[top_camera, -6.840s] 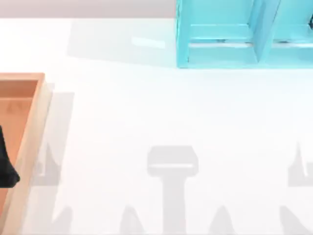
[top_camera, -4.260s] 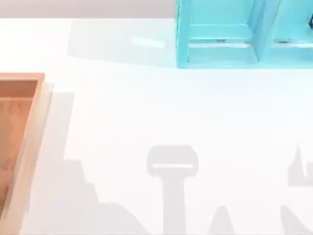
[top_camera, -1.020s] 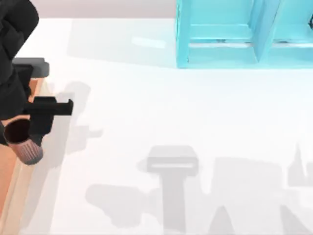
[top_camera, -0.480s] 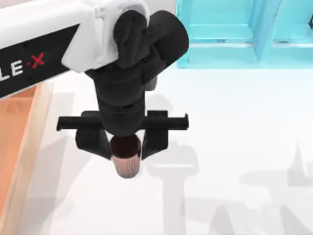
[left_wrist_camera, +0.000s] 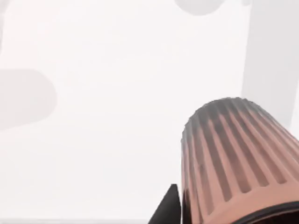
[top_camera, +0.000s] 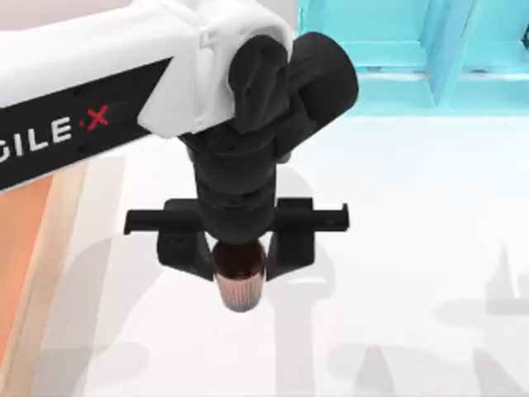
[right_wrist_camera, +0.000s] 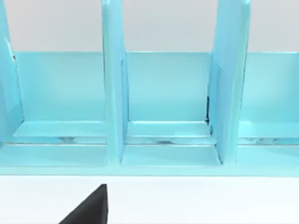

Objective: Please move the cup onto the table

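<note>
Left pincer (top_camera: 240,256): black, two-fingered, hanging from the white-and-black AgileX arm at the centre of the top view; its fingers (top_camera: 192,252) press on opposite sides of the cup just below the rim, pinching it.

Cup (top_camera: 240,281): small copper-brown ribbed tumbler with a dark reddish inside, slightly tapered toward its closed base; held mouth-up, lower centre of the top view, over the tabletop. Whether the base touches the surface cannot be told.

Cup, wrist view: the ribbed wall and smooth rim (left_wrist_camera: 233,154) sit at the lower right of the frame, with plain white surface beyond and one black fingertip (left_wrist_camera: 169,210) beside it.

Handling, judged: looks rigid and light. The vertical ribs should give the fingers purchase, while the taper could let it slip downward under a loose grip. A hold across the upper wall, as now, suits it; a narrow base may tip if released tilted.

Tabletop (top_camera: 430,215): large, flat, plain white, glossy, carrying soft grey shadows.

Tray (top_camera: 21,273): orange-brown wood with a paler raised rim, left edge of the top view, well apart from the cup.

Shelf unit (top_camera: 397,58): cyan, smooth, with upright dividers, upper right of the top view; the right wrist view faces its compartments (right_wrist_camera: 163,93).

Right pincer (right_wrist_camera: 86,207): a dark tip at the lower left of its wrist frame; whether spread or pressed together cannot be told.
</note>
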Controlling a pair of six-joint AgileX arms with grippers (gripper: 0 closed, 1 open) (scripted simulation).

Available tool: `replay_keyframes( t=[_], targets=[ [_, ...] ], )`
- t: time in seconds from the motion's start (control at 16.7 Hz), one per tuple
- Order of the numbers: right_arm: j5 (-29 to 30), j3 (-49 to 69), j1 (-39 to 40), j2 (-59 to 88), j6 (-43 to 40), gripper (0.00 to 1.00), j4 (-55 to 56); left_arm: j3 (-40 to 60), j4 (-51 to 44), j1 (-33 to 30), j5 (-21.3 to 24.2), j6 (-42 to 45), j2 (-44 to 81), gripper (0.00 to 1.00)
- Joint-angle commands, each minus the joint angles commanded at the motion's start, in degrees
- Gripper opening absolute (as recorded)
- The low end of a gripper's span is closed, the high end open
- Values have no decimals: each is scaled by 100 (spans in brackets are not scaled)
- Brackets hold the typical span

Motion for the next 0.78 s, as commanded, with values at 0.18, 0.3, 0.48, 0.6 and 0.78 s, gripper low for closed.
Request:
replay_keyframes(
  t=[0.18,0.3,0.48,0.6,0.78],
  targets=[
    [0,0,0,0,0,100,0,-317,374,7,-5,3,41,0],
    [0,0,0,0,0,100,0,-630,733,-1,-8,21,83,0],
    [0,0,0,0,0,100,0,-1107,1286,2,-4,18,169,0],
    [0,0,0,0,0,100,0,-1231,1425,0,-4,25,186,0],
    [0,0,0,0,0,100,0,-1231,1425,0,-4,25,186,0]
  ],
)
